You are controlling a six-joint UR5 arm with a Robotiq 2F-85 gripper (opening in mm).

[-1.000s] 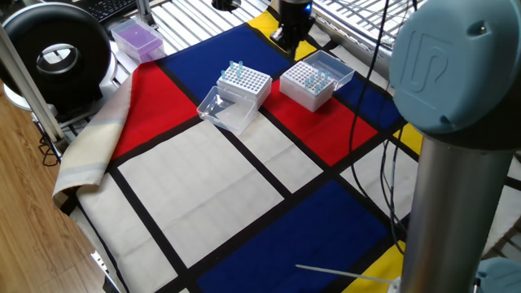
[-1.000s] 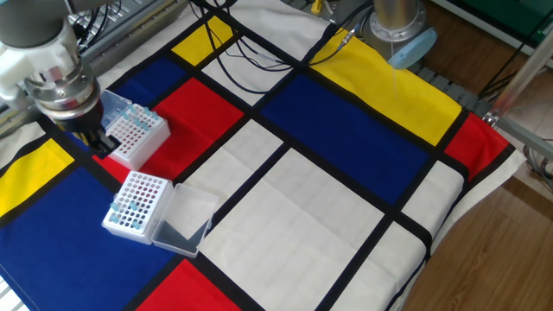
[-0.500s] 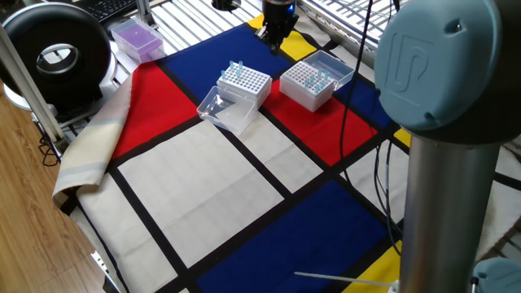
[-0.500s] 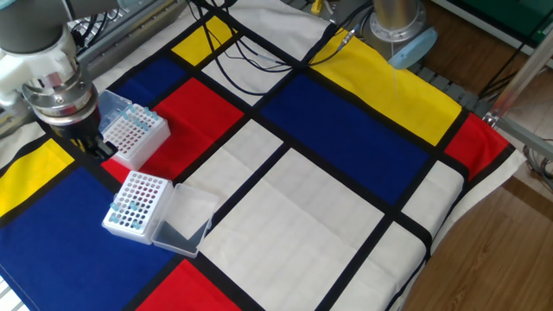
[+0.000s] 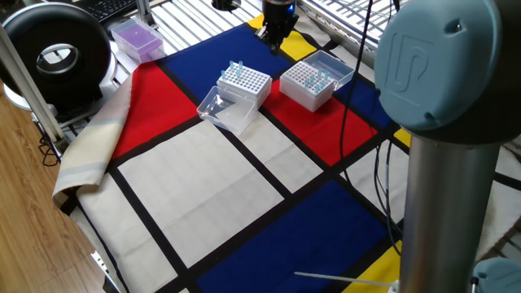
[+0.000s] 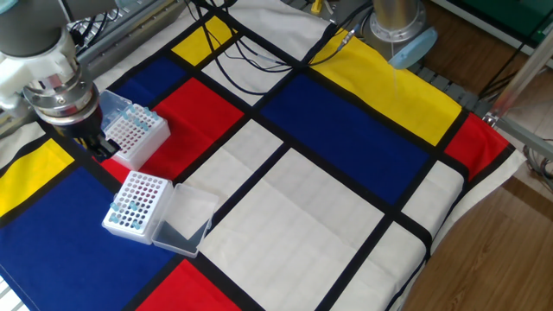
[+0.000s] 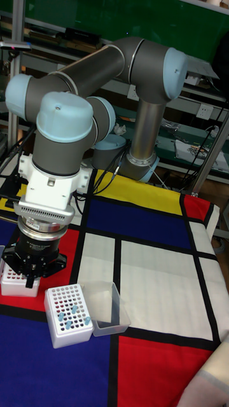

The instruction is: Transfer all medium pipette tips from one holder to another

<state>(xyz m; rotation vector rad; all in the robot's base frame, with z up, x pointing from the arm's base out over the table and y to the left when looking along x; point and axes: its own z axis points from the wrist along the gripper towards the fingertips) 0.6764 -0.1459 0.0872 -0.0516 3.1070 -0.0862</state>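
Two white perforated holders stand open on the cloth, each with a clear lid folded back. The holder (image 5: 310, 84) (image 6: 138, 135) nearer the arm carries a few pale-blue medium pipette tips (image 5: 319, 77) (image 6: 130, 116). The other holder (image 5: 245, 85) (image 6: 136, 200) (image 7: 66, 315) has several tips (image 5: 236, 71) (image 6: 128, 212) (image 7: 67, 311) standing in its holes. My gripper (image 5: 274, 34) (image 6: 96, 145) (image 7: 28, 280) hangs low just beside the first holder, off its outer edge, and hides most of it in the tall view. Its dark fingers look close together. Whether a tip sits between them cannot be made out.
The cloth has red, blue, yellow and white panels with black bands. Black cables (image 6: 259, 52) run across the far side towards the arm's base (image 6: 397, 26). A purple-lidded box (image 5: 136, 38) and a black round device (image 5: 57, 53) sit off the cloth's corner.
Over the last second my gripper has shifted a short way sideways, away from the nearer holder's edge. It has hardly moved in the last half second. Both holders stay put.
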